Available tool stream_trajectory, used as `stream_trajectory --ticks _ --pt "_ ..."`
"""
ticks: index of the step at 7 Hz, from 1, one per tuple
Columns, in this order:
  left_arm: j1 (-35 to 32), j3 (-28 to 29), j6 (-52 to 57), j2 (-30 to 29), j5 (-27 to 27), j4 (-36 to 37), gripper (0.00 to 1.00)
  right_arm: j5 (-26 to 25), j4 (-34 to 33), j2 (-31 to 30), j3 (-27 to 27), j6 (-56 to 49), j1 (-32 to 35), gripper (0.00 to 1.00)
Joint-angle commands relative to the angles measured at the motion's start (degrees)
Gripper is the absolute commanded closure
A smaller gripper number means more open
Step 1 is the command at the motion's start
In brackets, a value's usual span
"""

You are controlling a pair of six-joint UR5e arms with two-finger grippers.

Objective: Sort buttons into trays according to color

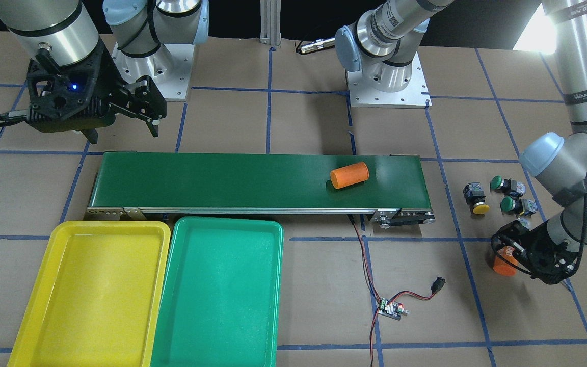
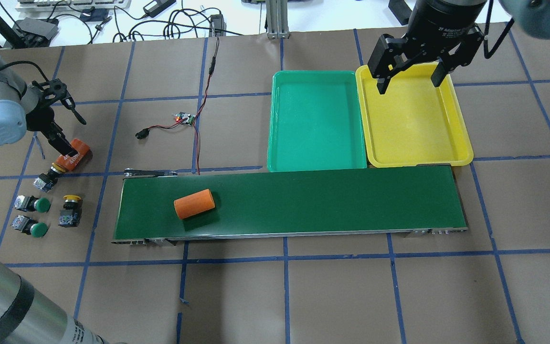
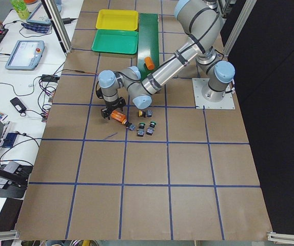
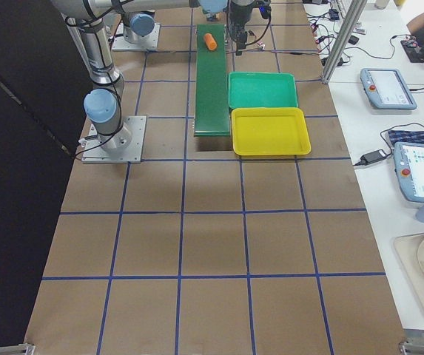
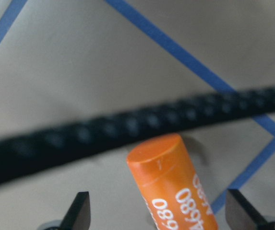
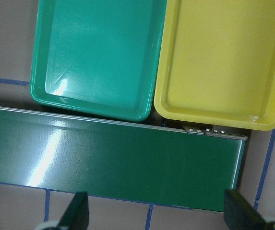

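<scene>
Hovering spread wide, the left gripper [image 5: 156, 213] straddles the orange cylinder [image 5: 162, 175] printed "4680" (neither pad seems to touch it), which lies on the table. In the overhead view, the four buttons [image 2: 36, 204] sit on the paper at nine o'clock from the conveyor belt [image 2: 303, 200], one just beside the cylinder. The right gripper [image 2: 409, 83], likewise released, hangs over the yellow tray [image 2: 461, 143]. The green tray [image 2: 275, 119] lies just beside that tray, at its nine o'clock.
</scene>
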Motion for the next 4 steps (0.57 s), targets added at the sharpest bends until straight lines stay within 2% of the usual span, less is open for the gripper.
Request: stream_trajectory --ticks 1,2,3,4 --pt "0.22 -1.48 -3.76 -0.83 -0.55 0.42 0.25 0.00 0.00 0.02 0.00 0.00 0.01 0.00" --pt "0.48 -1.57 -3.59 -0.83 -0.56 0.42 0.64 0.00 0.09 0.02 0.00 0.00 0.01 0.00" --pt "0.48 -1.66 -4.37 -0.30 -0.65 0.42 0.96 -0.09 0.09 -0.24 0.78 0.00 0.01 0.00" --pt "-0.30 -1.66 -4.64 1.09 -0.73 -0.11 0.99 -0.18 -0.17 -0.33 2.10 0.09 -0.07 0.00"
